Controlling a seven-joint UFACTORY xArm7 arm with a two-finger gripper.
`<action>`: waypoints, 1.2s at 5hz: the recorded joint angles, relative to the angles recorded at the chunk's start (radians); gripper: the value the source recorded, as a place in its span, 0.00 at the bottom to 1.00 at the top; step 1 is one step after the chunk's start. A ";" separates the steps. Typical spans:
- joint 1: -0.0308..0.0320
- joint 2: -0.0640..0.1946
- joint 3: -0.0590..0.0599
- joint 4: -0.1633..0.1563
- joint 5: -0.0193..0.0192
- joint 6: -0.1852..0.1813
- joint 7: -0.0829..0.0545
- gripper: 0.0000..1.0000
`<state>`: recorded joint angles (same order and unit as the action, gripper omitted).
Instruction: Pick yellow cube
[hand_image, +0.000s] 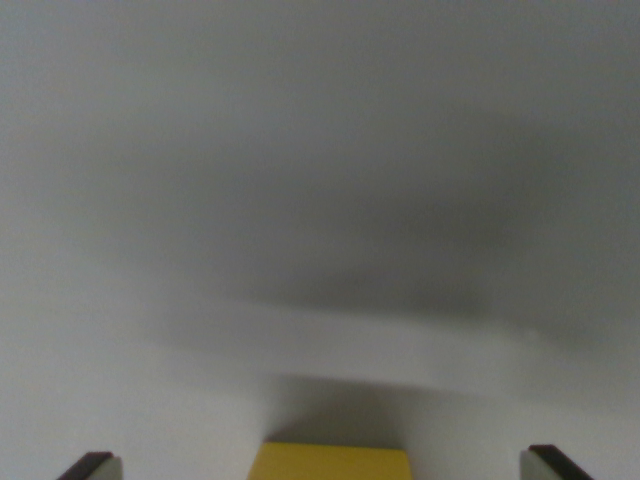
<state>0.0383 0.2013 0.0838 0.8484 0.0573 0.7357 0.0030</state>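
Note:
The yellow cube (330, 462) shows only as a flat yellow top at the bottom edge of the wrist view, slightly right of centre. My gripper (322, 466) is open: one dark fingertip (92, 466) peeks in at the bottom left and the other fingertip (548, 462) at the bottom right. The cube lies between them with a wide gap on each side, touching neither. Most of the cube and the fingers is cut off by the frame.
A plain grey-white surface (320, 200) fills the rest of the view, blurred, with a soft dark shadow (400, 270) across the middle and right.

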 joint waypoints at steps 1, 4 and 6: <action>0.0000 0.000 0.000 0.000 0.0000 0.000 0.000 0.00; 0.0042 0.010 0.005 -0.047 0.0037 -0.049 0.000 0.00; 0.0058 0.014 0.007 -0.064 0.0050 -0.067 -0.001 0.00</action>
<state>0.0441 0.2154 0.0905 0.7848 0.0623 0.6690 0.0025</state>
